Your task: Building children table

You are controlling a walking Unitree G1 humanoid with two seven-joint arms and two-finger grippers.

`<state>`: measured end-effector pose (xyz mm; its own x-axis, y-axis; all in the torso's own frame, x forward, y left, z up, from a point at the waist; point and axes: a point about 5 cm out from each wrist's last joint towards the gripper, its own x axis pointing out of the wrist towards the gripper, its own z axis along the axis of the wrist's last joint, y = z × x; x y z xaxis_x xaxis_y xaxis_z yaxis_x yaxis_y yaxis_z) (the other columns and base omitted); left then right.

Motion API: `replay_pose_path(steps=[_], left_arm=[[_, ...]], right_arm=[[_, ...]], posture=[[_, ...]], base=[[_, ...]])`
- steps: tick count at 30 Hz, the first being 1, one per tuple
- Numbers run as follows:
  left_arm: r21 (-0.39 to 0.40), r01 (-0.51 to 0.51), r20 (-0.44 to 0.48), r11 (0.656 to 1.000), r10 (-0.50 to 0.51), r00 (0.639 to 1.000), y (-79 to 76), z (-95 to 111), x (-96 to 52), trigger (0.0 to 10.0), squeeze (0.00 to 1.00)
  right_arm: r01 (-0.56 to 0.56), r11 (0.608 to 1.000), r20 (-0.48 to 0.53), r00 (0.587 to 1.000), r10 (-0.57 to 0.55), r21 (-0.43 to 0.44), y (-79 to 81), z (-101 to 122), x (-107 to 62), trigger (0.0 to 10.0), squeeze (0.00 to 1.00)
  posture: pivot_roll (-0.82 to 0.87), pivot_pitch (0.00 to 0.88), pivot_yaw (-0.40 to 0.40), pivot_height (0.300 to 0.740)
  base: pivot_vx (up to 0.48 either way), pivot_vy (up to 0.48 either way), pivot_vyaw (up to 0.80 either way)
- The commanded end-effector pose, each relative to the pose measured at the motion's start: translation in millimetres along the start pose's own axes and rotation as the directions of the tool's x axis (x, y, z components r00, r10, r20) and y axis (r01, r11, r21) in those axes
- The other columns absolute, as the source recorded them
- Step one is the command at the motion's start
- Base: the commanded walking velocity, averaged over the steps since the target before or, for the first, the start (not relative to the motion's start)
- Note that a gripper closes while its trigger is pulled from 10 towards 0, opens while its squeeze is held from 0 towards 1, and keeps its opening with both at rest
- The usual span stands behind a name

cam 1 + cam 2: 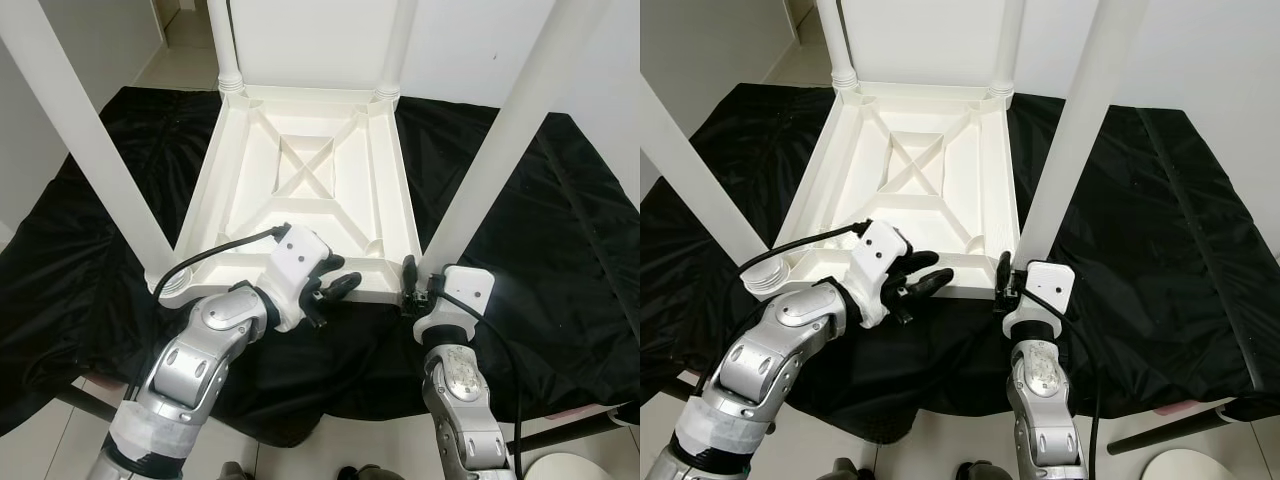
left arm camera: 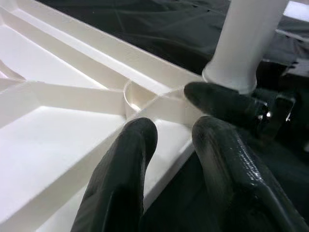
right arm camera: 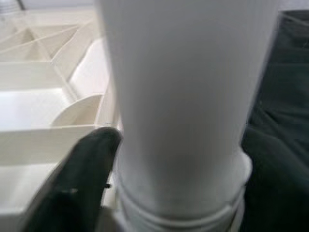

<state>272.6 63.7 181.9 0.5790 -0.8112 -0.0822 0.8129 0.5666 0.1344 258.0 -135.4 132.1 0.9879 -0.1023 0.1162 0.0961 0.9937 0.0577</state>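
Black cloth [image 1: 560, 230] is lying spread over a table top, and the white children's table [image 1: 300, 190] is sitting upside down on it with its ribbed underside facing up and four legs standing in the corner sockets. Seen from the left eye, the left tool [image 1: 335, 285] is hovering at the table's near rim, its fingers partly open and holding nothing, while the right tool [image 1: 410, 285] is pressing against the base of the near right leg [image 1: 500, 150]. From the right eye, that leg is rising steeply past the camera and the near left leg [image 1: 685, 190] is leaning out the other way. Through the left wrist, two black fingers [image 2: 125, 179] are floating just above the rim beside an empty-looking round socket [image 2: 137, 94]. Through the right wrist, one finger [image 3: 77, 179] is touching the leg just above its collar; whether that tool is gripping or merely resting I cannot tell. The table looks like rigid, light, smooth moulded plastic, likely slippery, so holding a leg low near its collar seems best. No brand or writing is showing.
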Motion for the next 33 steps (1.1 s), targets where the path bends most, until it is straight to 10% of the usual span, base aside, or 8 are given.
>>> replay_pose_path(steps=[1,6,7,19,25,33], left_arm=[[0.005,-0.084,-0.01,0.996,0.084,0.996,4.2,-3,-2.7,10.0,0.0],[0.008,-0.096,-0.009,0.995,0.096,0.995,5.5,-3,-3.6,10.0,0.0],[0.009,-0.097,-0.008,0.995,0.097,0.995,5.7,-3,-3.6,10.0,0.0],[0.042,-0.097,0.004,0.994,0.097,0.995,8.8,-1,-6.4,10.0,0.0],[0.04,-0.021,-0.01,0.999,0.021,1.0,0.6,-8,-7.1,10.0,0.0],[0.025,0.033,-0.037,0.999,-0.032,0.999,-6.1,-18,-10.4,10.0,0.0]], right_arm=[[-0.04,0.999,0.0,0.999,0.04,-0.01,-3.3,-1,-1.1,10.0,1.0],[-0.188,0.981,0.035,0.981,0.19,-0.049,-12.5,7,4.5,10.0,0.99],[-0.223,0.972,0.036,0.973,0.226,-0.072,-14.9,8,6.8,10.0,0.0],[-0.504,0.852,0.041,0.857,0.513,-0.139,-35.4,28,33.0,10.0,0.0],[-0.714,0.677,-0.03,0.692,0.721,-0.178,-37.4,34,44.1,10.0,0.0],[-0.769,0.617,-0.091,0.635,0.767,-0.165,-45.2,29,50.5,9.8,0.0]], posture=[[0.0,0.13,0.004,0.74],[0.0,0.127,0.005,0.74],[0.01,0.122,0.004,0.74],[0.02,0.099,0.005,0.74],[0.03,0.063,-0.014,0.74],[0.03,0.058,-0.032,0.74]], base=[[0.0,0.0,0.0],[0.0,0.0,0.0],[0.0,0.0,0.0],[0.0,0.0,0.0],[0.0,0.0,0.0],[0.0,0.0,0.0]])
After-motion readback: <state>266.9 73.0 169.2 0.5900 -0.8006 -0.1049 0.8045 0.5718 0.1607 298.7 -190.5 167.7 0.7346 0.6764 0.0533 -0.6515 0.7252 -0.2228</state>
